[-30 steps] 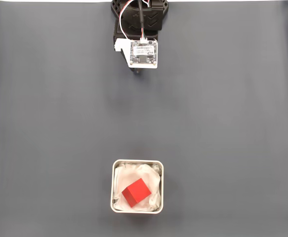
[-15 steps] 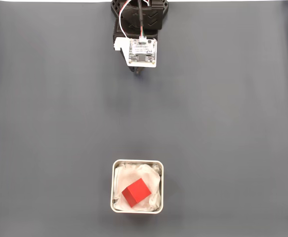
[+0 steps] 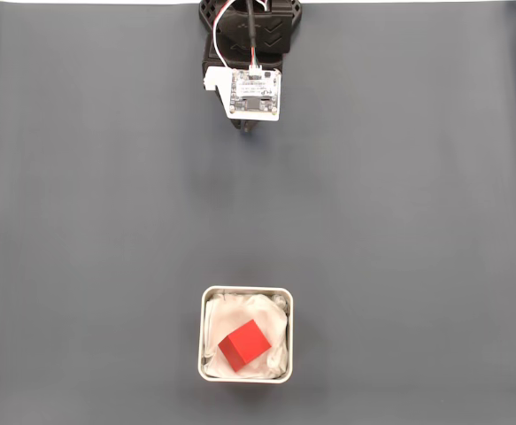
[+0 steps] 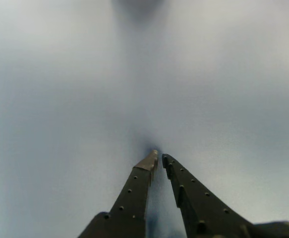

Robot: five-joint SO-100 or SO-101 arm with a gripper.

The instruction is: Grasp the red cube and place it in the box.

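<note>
The red cube point(image 3: 243, 344) lies tilted inside the box point(image 3: 245, 291), a small white square container with a wrinkly white lining, near the bottom middle of the fixed view. The arm is folded back at the top middle of that view, far from the box, with a white circuit board point(image 3: 257, 94) on top of it and the gripper tip point(image 3: 248, 129) just below the board. In the wrist view the gripper point(image 4: 159, 158) is shut, its two dark fingers nearly touching at the tips with nothing between them, close above the grey surface.
A dark grey mat point(image 3: 399, 221) covers the table. A thin white strip point(image 3: 80, 3) runs along the top edge of the fixed view. Red, white and black wires point(image 3: 250, 35) run down the arm to the board.
The arm has drawn back slightly toward the top of the fixed view. The cube and the box have not moved.
</note>
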